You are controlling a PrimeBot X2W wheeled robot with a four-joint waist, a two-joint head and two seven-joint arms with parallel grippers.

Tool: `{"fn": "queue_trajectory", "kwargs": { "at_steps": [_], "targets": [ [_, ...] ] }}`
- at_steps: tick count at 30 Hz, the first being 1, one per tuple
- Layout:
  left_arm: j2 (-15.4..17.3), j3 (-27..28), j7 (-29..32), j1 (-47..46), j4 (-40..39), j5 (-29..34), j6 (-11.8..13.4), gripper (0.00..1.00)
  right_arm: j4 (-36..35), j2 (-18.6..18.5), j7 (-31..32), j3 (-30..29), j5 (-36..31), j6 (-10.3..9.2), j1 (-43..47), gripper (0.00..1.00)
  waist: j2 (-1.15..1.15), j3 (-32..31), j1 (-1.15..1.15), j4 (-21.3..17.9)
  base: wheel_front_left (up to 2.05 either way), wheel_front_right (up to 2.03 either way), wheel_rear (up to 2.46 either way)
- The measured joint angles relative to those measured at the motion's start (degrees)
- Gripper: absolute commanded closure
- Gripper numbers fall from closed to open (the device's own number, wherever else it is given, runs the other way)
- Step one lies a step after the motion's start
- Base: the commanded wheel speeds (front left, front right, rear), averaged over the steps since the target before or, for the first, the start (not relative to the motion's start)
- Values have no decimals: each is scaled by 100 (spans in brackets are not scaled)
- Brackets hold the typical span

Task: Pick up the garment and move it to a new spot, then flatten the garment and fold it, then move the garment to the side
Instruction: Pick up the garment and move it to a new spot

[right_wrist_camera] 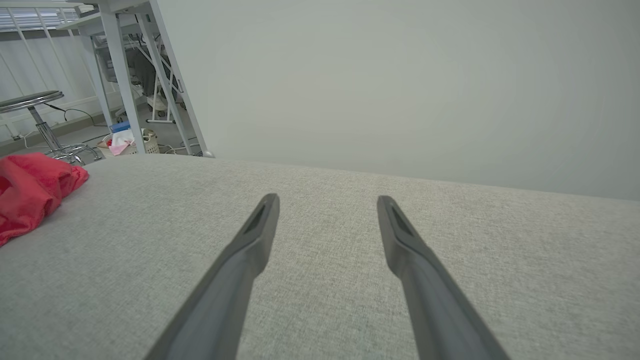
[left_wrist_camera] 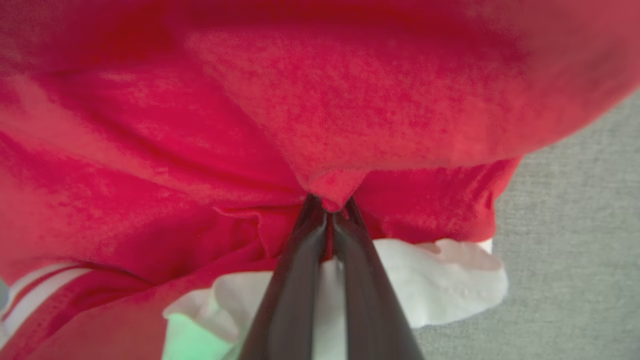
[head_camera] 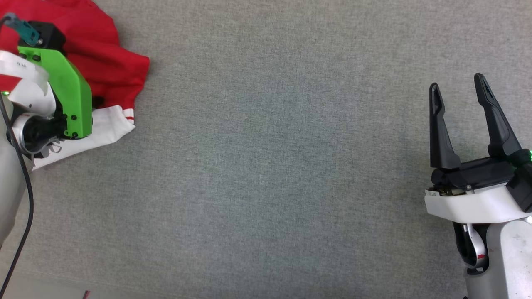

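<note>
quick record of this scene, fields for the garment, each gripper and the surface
garment: red, bunched at the robot's left, white sleeve spread beside it
left gripper: jaws shut on a fold of the red fabric
right gripper: jaws open, empty, well apart from the garment
grey fabric surface: bare between the two grippers
task stage: garment pinched, not yet flattened or folded

Garment (head_camera: 104, 62) far left on table (head_camera: 270, 166) — seemingly at its edge.

Grey tbl (head_camera: 266, 166); stool (right_wrist_camera: 31, 100), basket (right_wrist_camera: 148, 142).
</note>
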Motion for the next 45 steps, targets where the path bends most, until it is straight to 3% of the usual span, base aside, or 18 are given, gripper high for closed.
{"fn": "queue_trajectory", "kwargs": {
  "at_steps": [5, 16, 24, 33, 39, 45],
  "targets": [
    [34, -240, -489, 15, -170, -174, 0, 100, 35, 81, 0, -26, 69, 0, 40, 0, 0, -247, 0, 31, 0, 0, 0],
    [465, -1140, -812, -12, -1911, -386, 0, 100, 182, 204, 0, -43, 202, 1, 352, 0, -1, -966, 0, 73, 0, 0, 0],
    [369, -1784, -815, -477, -2841, -293, 0, 100, 194, 247, -1, -38, 447, 0, 410, 0, 0, -1261, 0, -200, 0, 0, 0],
    [-444, -2696, -956, -1386, -3067, -332, 0, 100, 190, 248, -5, -104, 814, 0, 402, 0, 0, -1251, 0, -934, 0, 0, 0],
    [-1160, -3354, -1279, -2120, -2695, -428, 0, 100, 180, 247, -5, -131, 1032, 0, 287, 0, 0, -1086, 0, -1467, 0, 0, 0],
    [-1889, -3671, -1756, -2532, -2103, -535, 0, 100, 153, 246, -7, -170, 1201, 0, 163, 0, 0, -782, 0, -1896, 0, 0, 0]
  ]
}}
